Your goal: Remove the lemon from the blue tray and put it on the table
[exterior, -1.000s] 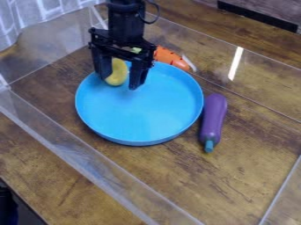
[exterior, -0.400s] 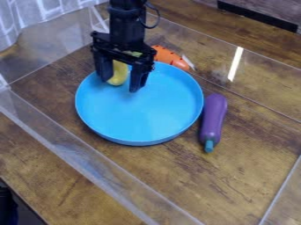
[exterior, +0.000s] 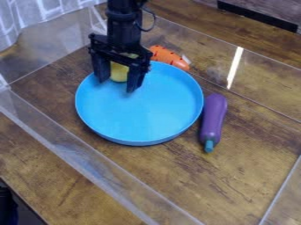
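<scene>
Lemon (exterior: pixel 119 73): seated at the far-left rim inside the blue tray (exterior: pixel 147 114), not yet lifted. Gripper (exterior: pixel 119 74): jaws spread wide and straddling the fruit, presumably positioned for closing. Carrot (exterior: pixel 174 60) and eggplant (exterior: pixel 213 120): left outside on the table (exterior: pixel 70 167).

Large round bright blue plastic tray (exterior: pixel 141 119): smooth, slight sheen, low moulded rim. Small yellow oval lemon (exterior: pixel 119 72) between the black fingers (exterior: pixel 101 68): smooth skin, dull. The fingers look like matt black plastic or metal, cannot tell which. Dark brown wood-plank desk (exterior: pixel 70 185): visible grain and plank seams, bordered by upright clear panels, with bright streak reflections to the right of the fingers. Purple eggplant (exterior: pixel 213 119), well right of the fingers: smooth, faintly shiny, likely plastic. Orange carrot (exterior: pixel 174 60), just right of the fingers: smooth, semi-matt; partly hidden.
</scene>
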Robot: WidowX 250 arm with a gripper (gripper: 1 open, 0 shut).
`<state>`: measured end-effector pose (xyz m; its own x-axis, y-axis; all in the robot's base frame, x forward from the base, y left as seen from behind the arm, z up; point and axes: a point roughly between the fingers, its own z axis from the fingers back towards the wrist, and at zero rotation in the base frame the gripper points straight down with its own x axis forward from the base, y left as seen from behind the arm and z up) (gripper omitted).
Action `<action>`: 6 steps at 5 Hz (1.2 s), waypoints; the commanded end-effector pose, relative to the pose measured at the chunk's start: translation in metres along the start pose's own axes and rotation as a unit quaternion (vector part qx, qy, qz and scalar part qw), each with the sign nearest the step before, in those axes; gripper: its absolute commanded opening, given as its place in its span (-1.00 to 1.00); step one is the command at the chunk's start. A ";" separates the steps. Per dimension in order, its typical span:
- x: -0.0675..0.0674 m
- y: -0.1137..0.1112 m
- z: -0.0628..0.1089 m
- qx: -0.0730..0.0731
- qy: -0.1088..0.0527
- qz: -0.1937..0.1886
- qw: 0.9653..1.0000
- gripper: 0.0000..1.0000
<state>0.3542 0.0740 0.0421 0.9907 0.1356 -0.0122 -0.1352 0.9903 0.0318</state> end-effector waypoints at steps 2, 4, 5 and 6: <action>0.020 0.009 0.014 0.005 -0.043 0.007 0.999 1.00; 0.030 0.007 0.003 0.011 -0.047 0.008 0.999 1.00; 0.034 0.006 0.002 0.017 -0.050 0.009 0.999 1.00; 0.039 0.001 -0.003 0.022 -0.052 0.007 0.998 1.00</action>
<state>0.3836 0.0840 0.0277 0.9871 0.1535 0.0466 -0.1564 0.9853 0.0684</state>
